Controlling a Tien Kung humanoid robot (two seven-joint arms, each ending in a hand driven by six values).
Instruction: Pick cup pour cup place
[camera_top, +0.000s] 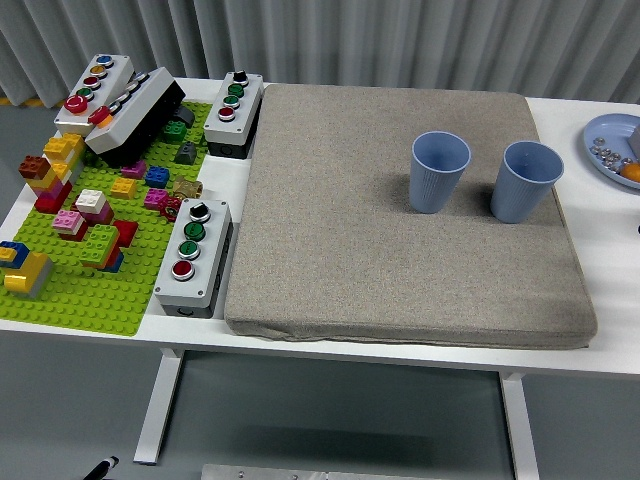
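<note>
Two light blue ribbed cups stand upright on a grey-brown fabric mat (380, 260). The left cup (439, 171) is near the mat's middle right. About a cup's width to its right stands the right cup (525, 180), close to the mat's right edge. I cannot see inside either cup well enough to tell its contents. Neither of my hands shows in the head view.
A green brick baseplate (90, 290) with several coloured bricks fills the table's left. Grey button boxes (193, 255) (234, 112) lie beside the mat, two more at the far left (120, 100). A blue plate (612, 150) with small items sits at the right edge.
</note>
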